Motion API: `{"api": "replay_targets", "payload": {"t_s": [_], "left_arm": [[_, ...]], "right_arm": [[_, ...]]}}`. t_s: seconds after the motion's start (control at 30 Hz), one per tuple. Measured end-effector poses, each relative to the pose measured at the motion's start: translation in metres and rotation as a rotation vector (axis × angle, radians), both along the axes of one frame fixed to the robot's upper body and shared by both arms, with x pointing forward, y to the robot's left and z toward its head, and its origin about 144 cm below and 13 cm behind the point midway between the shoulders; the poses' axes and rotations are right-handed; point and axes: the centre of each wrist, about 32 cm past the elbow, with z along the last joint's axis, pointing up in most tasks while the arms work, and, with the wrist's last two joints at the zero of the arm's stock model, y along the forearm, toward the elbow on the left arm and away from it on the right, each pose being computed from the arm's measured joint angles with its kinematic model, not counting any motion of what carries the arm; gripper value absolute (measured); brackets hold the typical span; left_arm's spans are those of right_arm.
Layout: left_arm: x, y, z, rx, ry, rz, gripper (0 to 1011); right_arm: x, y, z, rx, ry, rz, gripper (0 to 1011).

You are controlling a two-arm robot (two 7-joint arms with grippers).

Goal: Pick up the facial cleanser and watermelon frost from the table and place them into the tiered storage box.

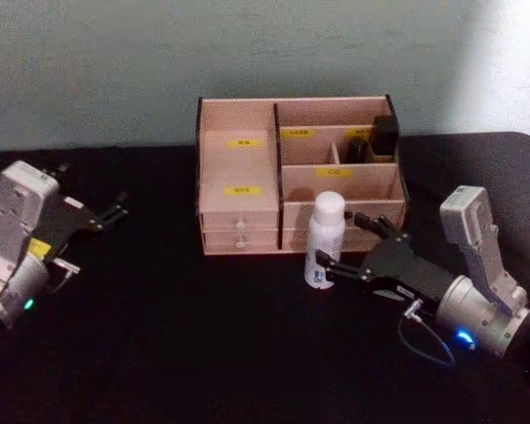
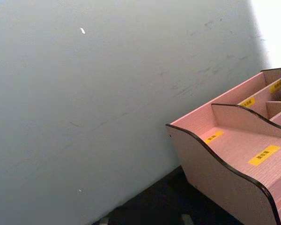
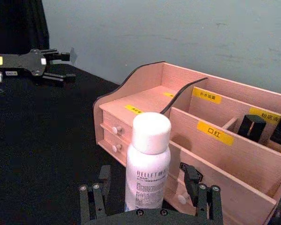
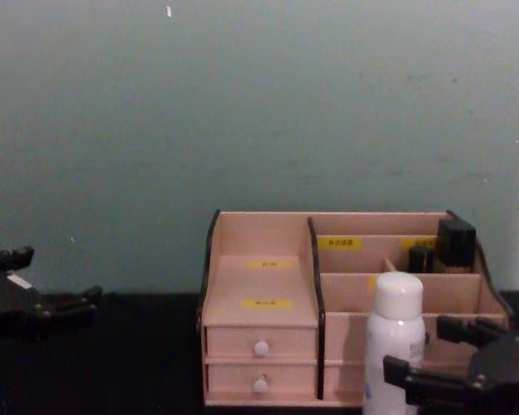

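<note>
The facial cleanser [image 1: 325,237] [image 3: 147,164] [image 4: 394,341], a tall white bottle with a rounded cap, stands upright on the black table just in front of the tiered storage box [image 1: 238,168] [image 2: 234,157] [image 3: 145,101] [image 4: 259,277]. My right gripper [image 1: 343,243] [image 3: 147,204] [image 4: 419,353] is open, with one finger on each side of the bottle's lower half. My left gripper [image 1: 115,208] [image 3: 58,66] [image 4: 43,290] rests open and holds nothing, at the table's left, well away from the box. The watermelon frost is out of view.
Two small black bottles [image 1: 375,140] [image 3: 253,127] [image 4: 445,244] stand in the box's back right compartments. Two white-knobbed drawers [image 1: 240,231] face me at the box's lower left. A grey-green wall rises right behind the box.
</note>
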Motion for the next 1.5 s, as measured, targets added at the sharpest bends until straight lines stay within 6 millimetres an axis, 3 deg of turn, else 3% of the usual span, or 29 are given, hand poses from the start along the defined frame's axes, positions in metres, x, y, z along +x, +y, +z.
{"api": "replay_targets", "payload": {"t_s": [0.73,1.5], "left_arm": [[0.000,0.000,0.000,0.000,0.000,0.000,1001],[0.000,0.000,0.000,0.000,0.000,0.000,1001]], "right_arm": [[0.018,0.012,-0.004,0.018,0.022,0.005,1003],[0.022,0.014,-0.006,0.018,0.034,0.011,1003]]}}
